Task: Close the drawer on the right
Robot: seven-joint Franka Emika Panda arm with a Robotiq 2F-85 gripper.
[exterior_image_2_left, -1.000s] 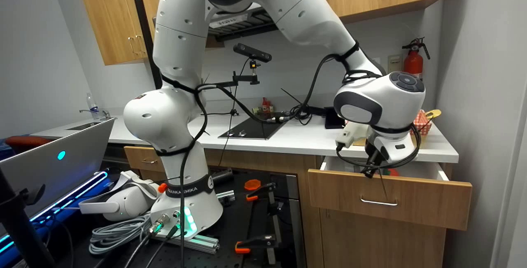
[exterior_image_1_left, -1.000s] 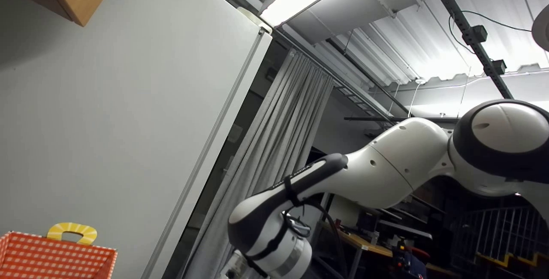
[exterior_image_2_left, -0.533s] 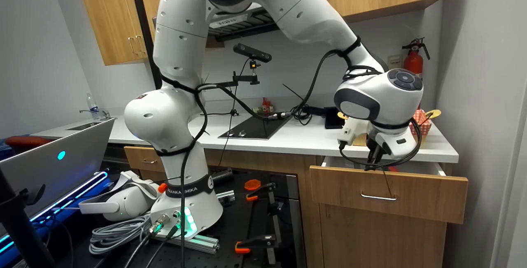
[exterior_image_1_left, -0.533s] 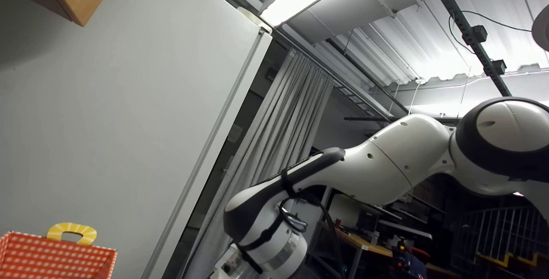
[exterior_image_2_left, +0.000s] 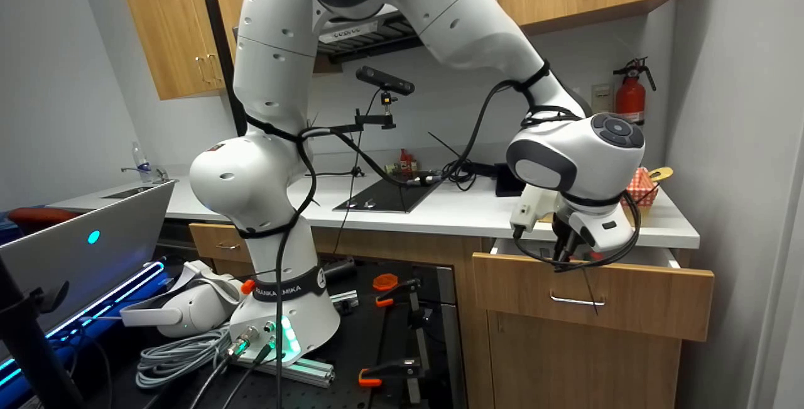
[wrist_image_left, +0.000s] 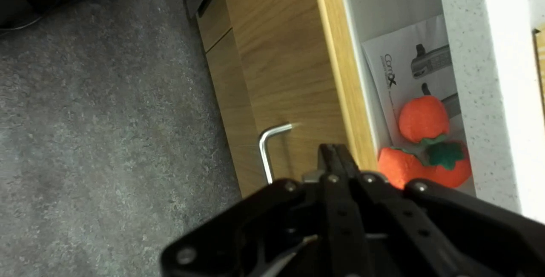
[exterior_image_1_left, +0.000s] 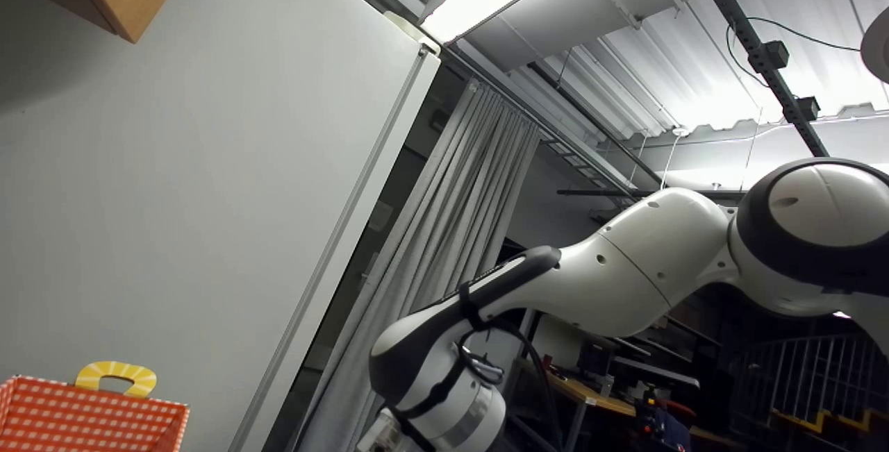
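Observation:
The right drawer with a wood front (exterior_image_2_left: pixel 628 299) is partly open under the white counter in an exterior view. Its front also fills the middle of the wrist view (wrist_image_left: pixel 289 47), with a silver bar handle (wrist_image_left: pixel 265 153) on its face. My gripper (wrist_image_left: pixel 334 149) is shut with nothing between its fingertips. The fingertips overlap the outer face of the drawer front, close to its top edge. In an exterior view the gripper (exterior_image_2_left: pixel 562 264) shows at that top edge, above the left part of the handle (exterior_image_2_left: pixel 578 301). I cannot tell whether it touches the wood.
Orange-red stuffed vegetables (wrist_image_left: pixel 423 119) and a paper sheet (wrist_image_left: pixel 404 55) lie inside the drawer. The counter edge (wrist_image_left: pixel 481 111) overhangs its back part. A red checked basket (exterior_image_2_left: pixel 641 188) stands on the counter. A wall (exterior_image_2_left: pixel 728 145) is at the right. A cable (exterior_image_2_left: pixel 619 255) loops around the wrist.
The drawer has slid a little inward, mostly between the first and second moments. My gripper moved in with it, then came back outward and down slightly while the drawer stayed.

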